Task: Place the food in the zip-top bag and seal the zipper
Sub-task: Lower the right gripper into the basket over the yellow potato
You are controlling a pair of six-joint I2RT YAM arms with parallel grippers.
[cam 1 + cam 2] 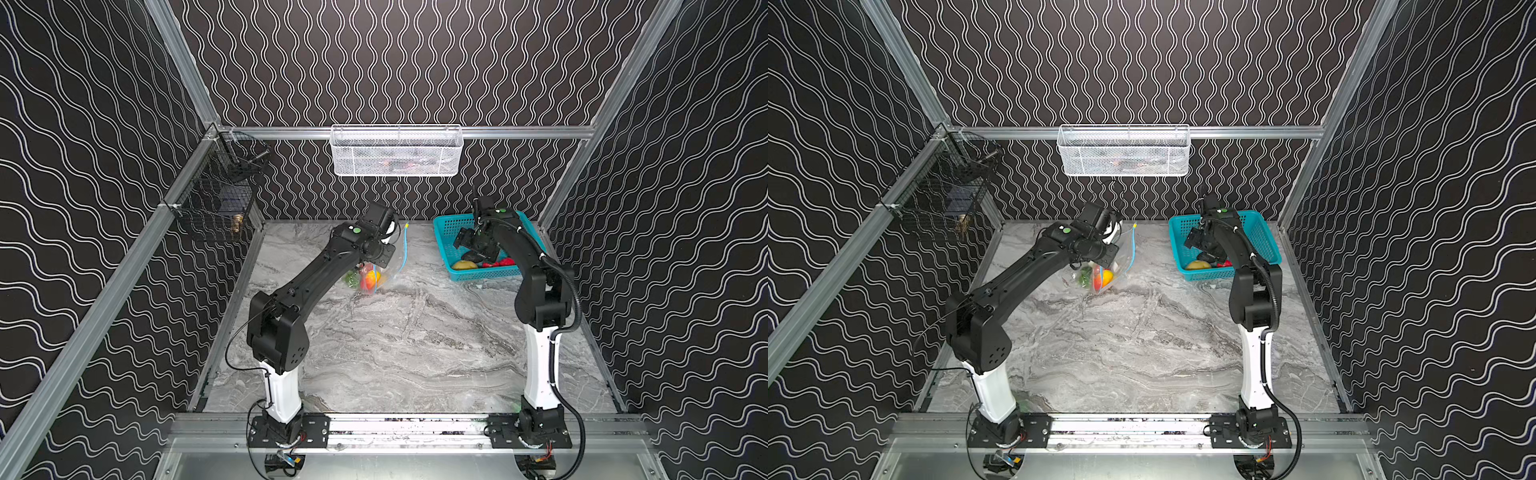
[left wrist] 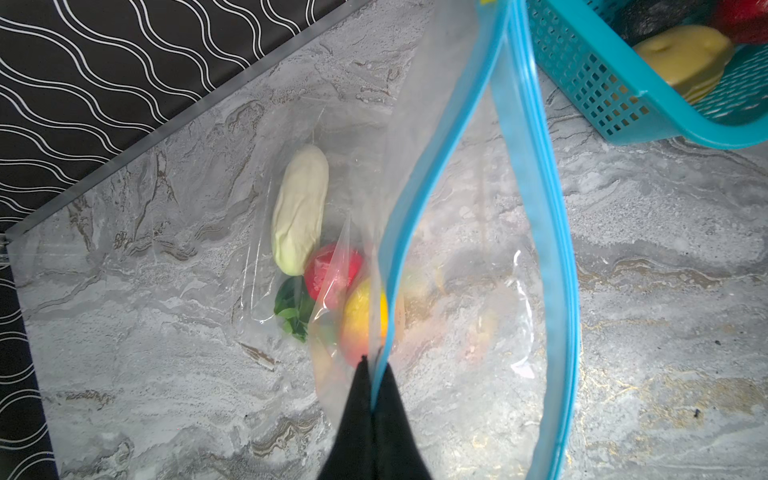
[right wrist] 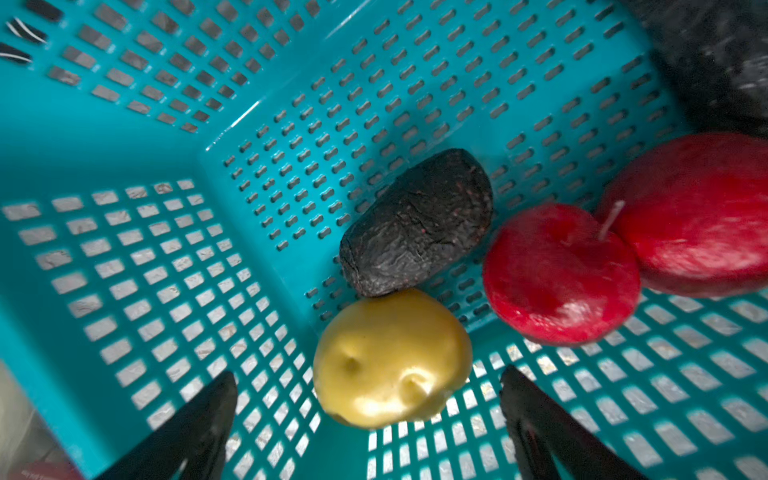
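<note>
The zip-top bag (image 1: 390,272) hung slack from the left fingers (image 2: 361,399). Its clear film sagged down to the grey marbled surface (image 1: 395,340), left of centre and toward the back. The zipper (image 2: 405,216), a thin light-blue strip, ran lengthwise away from those fingers toward the back wall and ended at a small yellow slider (image 1: 406,225). Its two lips bowed apart, so the mouth gaped in a long leaf shape. The left fingers were pressed together on the near end of one blue lip. That arm stretched long and low from the front rail, angled inward, with its wrist bent down over the bag. In the bag's bottom lay a ridged white oblong piece (image 2: 299,208), a red round fruit (image 2: 328,270), an orange-red one (image 2: 361,316) fading to yellow, and some green leaves (image 2: 293,307). The right arm stood upright with its elbow folded, the forearm dipping into the teal perforated basket (image 1: 446,232) at the far right corner. The right fingers (image 3: 199,415) were spread wide on either side of a smooth, dimpled yellow potato-like piece (image 3: 390,361). They looked clear of it, though the close view was too blurred to be sure. A wrinkled dark piece (image 3: 415,220) lay on its side against the yellow one. Beside them two glossy red fruits (image 3: 557,274) sat together.
</note>
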